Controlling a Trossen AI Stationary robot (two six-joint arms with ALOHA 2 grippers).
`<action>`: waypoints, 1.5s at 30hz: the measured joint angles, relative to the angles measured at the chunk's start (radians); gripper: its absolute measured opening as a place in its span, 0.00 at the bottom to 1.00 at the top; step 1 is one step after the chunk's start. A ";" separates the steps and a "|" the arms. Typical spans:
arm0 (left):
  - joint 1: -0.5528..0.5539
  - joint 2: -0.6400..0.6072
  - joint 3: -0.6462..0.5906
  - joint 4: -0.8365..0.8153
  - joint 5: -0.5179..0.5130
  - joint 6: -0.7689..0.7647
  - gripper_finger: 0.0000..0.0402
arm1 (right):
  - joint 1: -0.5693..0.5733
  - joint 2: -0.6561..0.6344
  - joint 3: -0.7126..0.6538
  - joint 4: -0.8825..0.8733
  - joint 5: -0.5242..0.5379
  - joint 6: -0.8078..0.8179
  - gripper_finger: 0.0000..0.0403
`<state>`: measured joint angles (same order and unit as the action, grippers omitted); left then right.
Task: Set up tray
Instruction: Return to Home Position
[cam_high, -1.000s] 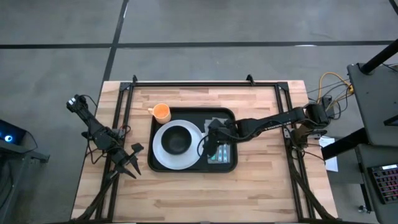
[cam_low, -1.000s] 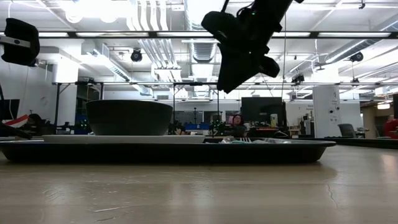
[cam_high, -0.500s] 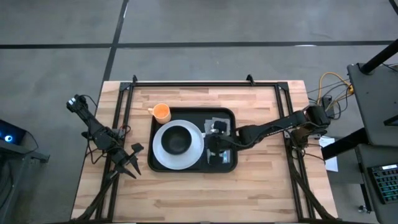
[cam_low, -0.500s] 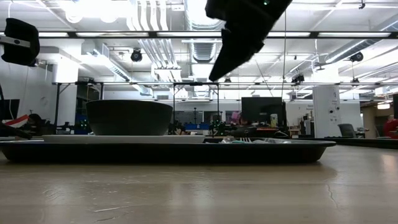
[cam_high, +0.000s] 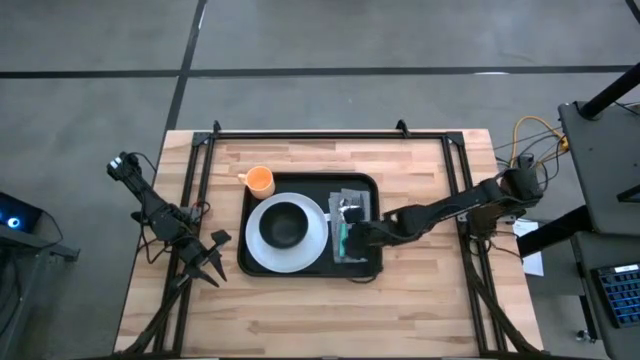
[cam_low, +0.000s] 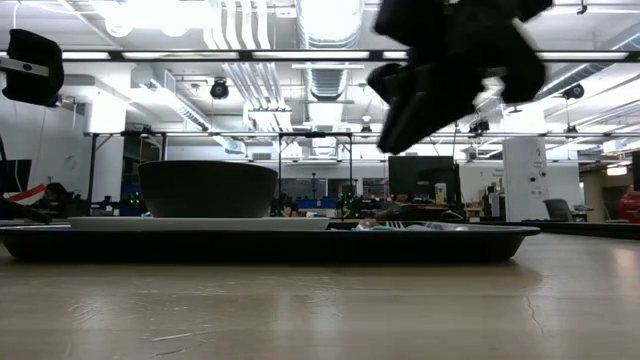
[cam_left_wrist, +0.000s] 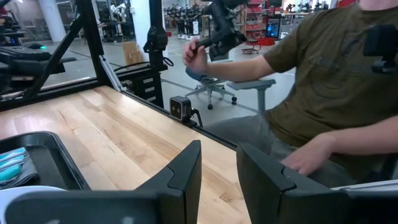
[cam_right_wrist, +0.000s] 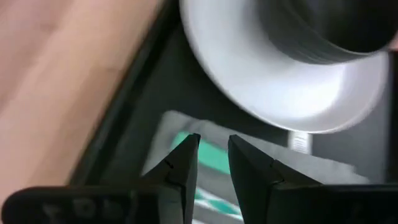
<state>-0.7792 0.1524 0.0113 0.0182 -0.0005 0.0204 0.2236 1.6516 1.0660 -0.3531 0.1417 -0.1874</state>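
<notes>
Pale wood worktop (cam_high: 300, 310) carried everything. At its 9 o'clock edge the left hand (cam_left_wrist: 219, 150) waited, fingers a little apart and empty. Near centre lay the tray (cam_high: 300, 182), bearing a plate (cam_high: 262, 250), a bowl (cam_high: 285, 225) and, on its 3 o'clock side, a napkin (cam_high: 357, 194) with teal-handled cutlery (cam_left_wrist: 11, 167). Above that napkin the right hand (cam_right_wrist: 213, 143), narrowly parted and holding nothing, had slid toward 6 o'clock since a moment before. We judged the setting finished, with only the retreat remaining.
</notes>
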 joint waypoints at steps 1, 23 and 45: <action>0.000 0.000 0.000 0.000 0.000 0.000 0.21 | -0.002 -0.028 -0.038 0.026 -0.034 -0.015 0.19; 0.000 0.000 0.000 0.000 0.000 0.000 0.21 | -0.434 -0.870 -0.853 0.933 -0.322 0.030 0.19; 0.000 0.000 0.000 0.000 0.000 0.000 0.21 | -0.440 -1.005 -0.891 0.933 -0.326 0.010 0.18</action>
<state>-0.7792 0.1528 0.0113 0.0185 -0.0002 0.0204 -0.2161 0.6464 0.1753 0.5801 -0.1844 -0.1775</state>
